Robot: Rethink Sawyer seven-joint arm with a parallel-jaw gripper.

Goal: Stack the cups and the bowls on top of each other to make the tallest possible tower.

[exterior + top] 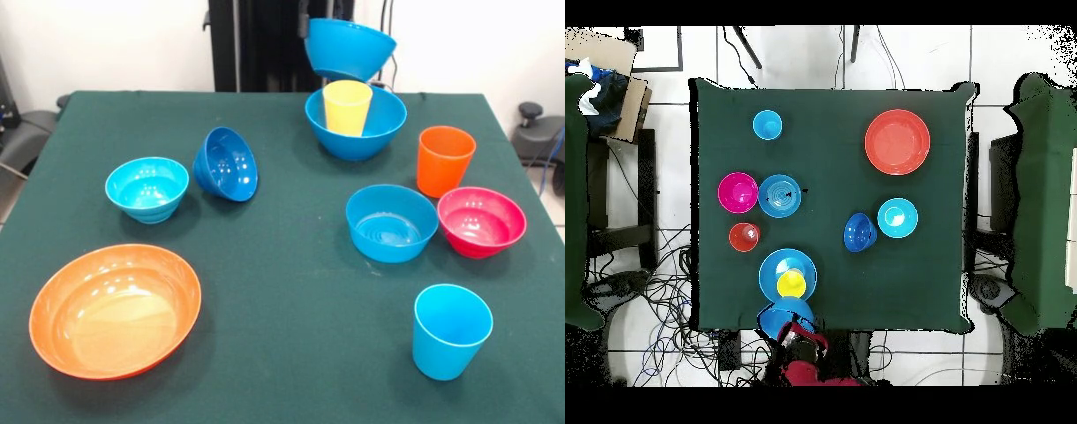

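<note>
My gripper (306, 31) is shut on the rim of a large blue bowl (350, 49), holding it tilted in the air at the table's far edge; the bowl hides most of the gripper. Just below and in front stands a second large blue bowl (356, 131) with the yellow cup (346, 106) upright inside it. From overhead the held bowl (785, 316) overlaps the table edge beside that bowl (770, 270) and the yellow cup (792, 284). The orange cup (444, 159) and light blue cup (450, 329) stand alone on the right.
A medium light blue bowl (391, 223) and a magenta bowl (481, 221) sit side by side. On the left are a cyan bowl (147, 188), a small dark blue bowl (227, 163) tipped on its side, and a wide orange bowl (115, 309).
</note>
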